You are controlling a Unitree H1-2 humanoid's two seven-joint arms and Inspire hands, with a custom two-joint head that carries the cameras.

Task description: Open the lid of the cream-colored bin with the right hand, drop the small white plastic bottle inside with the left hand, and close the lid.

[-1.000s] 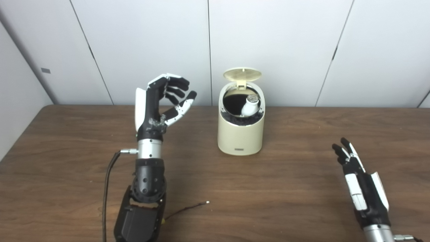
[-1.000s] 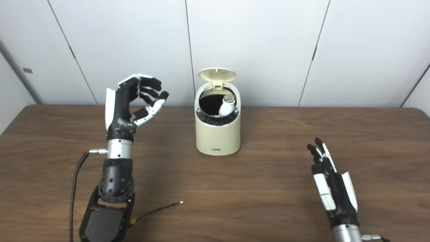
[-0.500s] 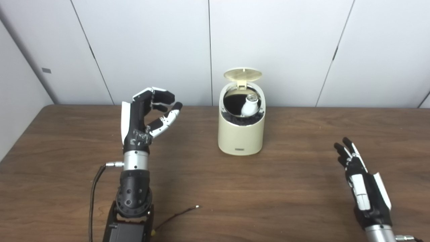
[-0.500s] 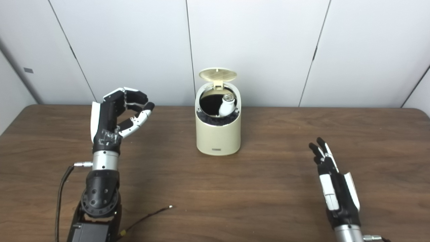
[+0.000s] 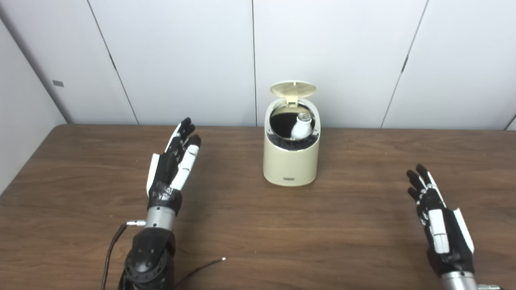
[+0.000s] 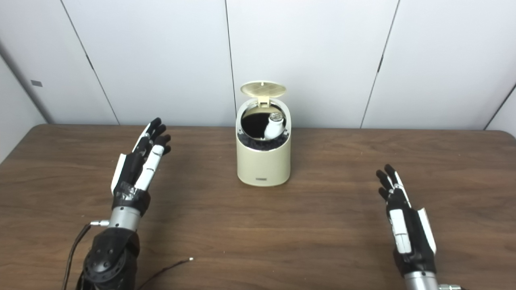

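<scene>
At the far middle of the brown wood-grain table [image 5: 250, 225], near the white panelled wall, stands the cream-colored rounded plastic bin [image 5: 290, 161]. Its round cream lid [image 5: 293, 88] is tipped up and back on the rear hinge. Small white plastic bottle [image 5: 300, 127] inside the dark mouth, leaning, cap toward upper right.

Left hand [image 5: 173, 167]: fingers extended and spread, empty, high over the table, well apart from the bin on its left. Right hand [image 5: 437, 221]: fingers extended, empty, near the front right edge, also well apart.

Remaining step, by my judgement: closing the lid. The lid lies ahead and leftward of the right hand, high above the table; the left hand looks somewhat nearer. Room is open on both flanks; the wall close behind limits reach past the hinge. A thin wire [image 5: 201, 270] sticks out from the left arm, front left.
</scene>
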